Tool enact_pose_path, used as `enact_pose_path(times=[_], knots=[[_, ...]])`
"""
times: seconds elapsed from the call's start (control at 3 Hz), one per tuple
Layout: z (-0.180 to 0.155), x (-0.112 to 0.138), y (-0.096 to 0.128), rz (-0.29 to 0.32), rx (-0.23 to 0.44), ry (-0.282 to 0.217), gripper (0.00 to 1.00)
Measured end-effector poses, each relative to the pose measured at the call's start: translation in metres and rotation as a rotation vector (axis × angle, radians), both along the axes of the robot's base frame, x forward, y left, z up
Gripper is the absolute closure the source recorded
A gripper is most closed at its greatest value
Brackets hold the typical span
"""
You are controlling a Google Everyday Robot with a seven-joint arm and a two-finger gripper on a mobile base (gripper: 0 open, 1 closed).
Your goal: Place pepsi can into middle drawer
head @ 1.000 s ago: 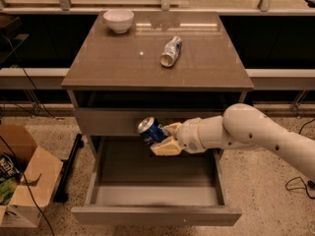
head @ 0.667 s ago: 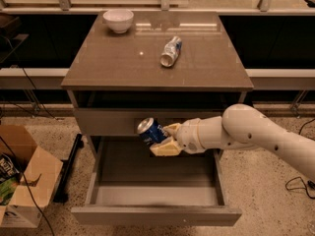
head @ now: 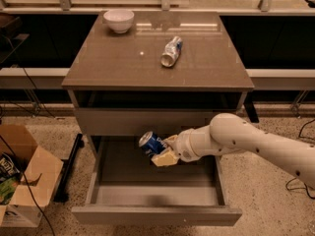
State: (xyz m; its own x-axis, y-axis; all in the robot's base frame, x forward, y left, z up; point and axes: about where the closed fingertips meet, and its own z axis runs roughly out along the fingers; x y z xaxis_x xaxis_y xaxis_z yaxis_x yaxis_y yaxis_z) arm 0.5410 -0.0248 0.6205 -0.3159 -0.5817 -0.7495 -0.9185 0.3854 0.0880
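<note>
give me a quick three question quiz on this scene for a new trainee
1. True or false: the gripper is shut on the pepsi can, holding it tilted above the floor of the open middle drawer.
2. What lies on its side on the cabinet top? A) a bottle B) a silvery can C) a cup
3. Short answer: what stands at the back left corner of the cabinet top?

Key: 1 true. 2 B. 3 a white bowl.
</note>
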Motion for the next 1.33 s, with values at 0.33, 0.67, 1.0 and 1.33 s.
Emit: enact_pose_path(times=[0.33,0.67,1.0,1.33], knots=[[-0.069,-0.001,-0.009,-0.024,-0.048,0.088,1.00],[-0.112,-0.002,-0.014,-0.046,-0.058,0.138,1.00],[-0.152,-0.002,-0.016,-0.052,-0.102,0.181,1.00],[-0.189,-0.009,-0.022,-0.069,-0.158,0.239,1.00]])
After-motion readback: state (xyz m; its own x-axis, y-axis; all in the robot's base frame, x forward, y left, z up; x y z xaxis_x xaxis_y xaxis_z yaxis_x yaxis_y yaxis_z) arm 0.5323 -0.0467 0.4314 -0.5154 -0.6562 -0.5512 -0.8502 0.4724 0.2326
